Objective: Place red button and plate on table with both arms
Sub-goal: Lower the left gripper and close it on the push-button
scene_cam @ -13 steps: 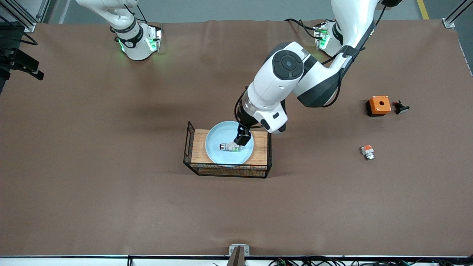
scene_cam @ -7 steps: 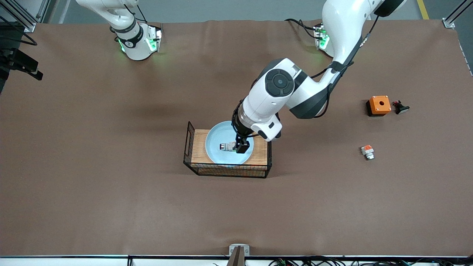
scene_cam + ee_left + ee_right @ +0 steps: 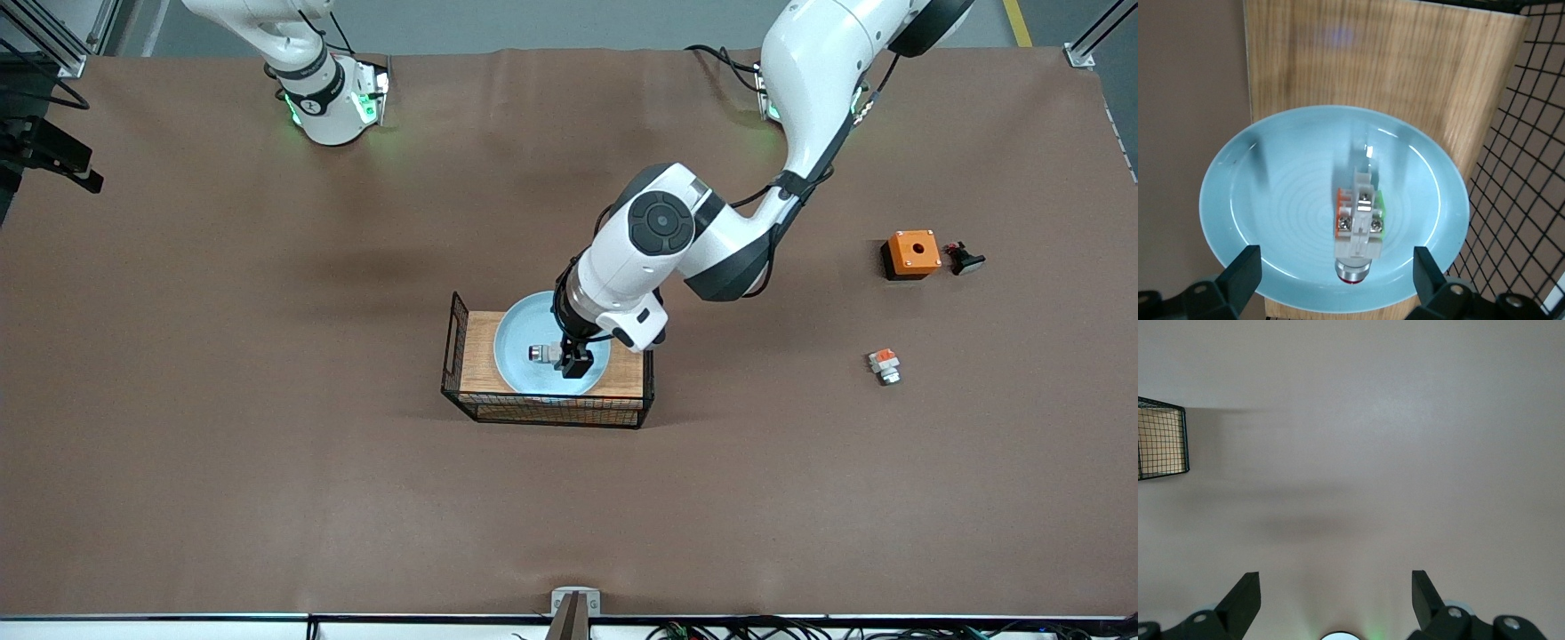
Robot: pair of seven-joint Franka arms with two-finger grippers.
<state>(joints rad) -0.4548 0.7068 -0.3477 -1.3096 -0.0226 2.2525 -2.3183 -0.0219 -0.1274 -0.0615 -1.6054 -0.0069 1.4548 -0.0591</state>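
Observation:
The pale blue plate (image 3: 518,340) sits on the wood-topped wire rack (image 3: 475,343) in the middle of the table (image 3: 267,373). The red button (image 3: 545,354) lies on its side in the plate, red cap toward the right arm's end. My left gripper (image 3: 574,357) hangs just over the button, open. In the left wrist view its fingers (image 3: 1245,267) stand wide on either side of the button (image 3: 1356,230), not touching it, above the plate (image 3: 1271,200). My right gripper (image 3: 1336,581) is open over bare table while that arm waits near its base.
An orange box (image 3: 911,253) and a black button with a cable (image 3: 965,259) lie toward the left arm's end. A small white block with an orange top (image 3: 884,365) lies nearer the front camera than those. The rack's mesh side (image 3: 1531,187) drops off beside the plate.
The left arm has lowered, bringing its open gripper closer down to the button. Button, plate and right arm have not moved.

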